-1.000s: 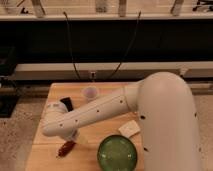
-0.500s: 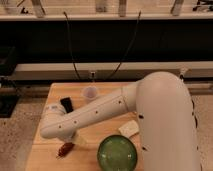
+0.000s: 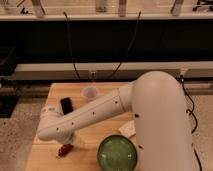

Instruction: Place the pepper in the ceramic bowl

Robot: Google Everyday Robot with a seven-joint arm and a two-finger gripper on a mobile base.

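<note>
The pepper, small and dark red, lies on the wooden table near its front left. The green ceramic bowl stands to its right at the table's front and holds nothing that I can see. My white arm reaches from the right across the table to the left. My gripper hangs low under the arm's end, just right of and above the pepper, mostly hidden by the arm.
A black phone lies at the back left of the table. A small translucent white cup stands near the back edge. A white packet lies by the arm, behind the bowl. Black cables hang behind the table.
The arm's end has shifted slightly at the table's left side. The pepper, bowl, phone and cup have not moved.
</note>
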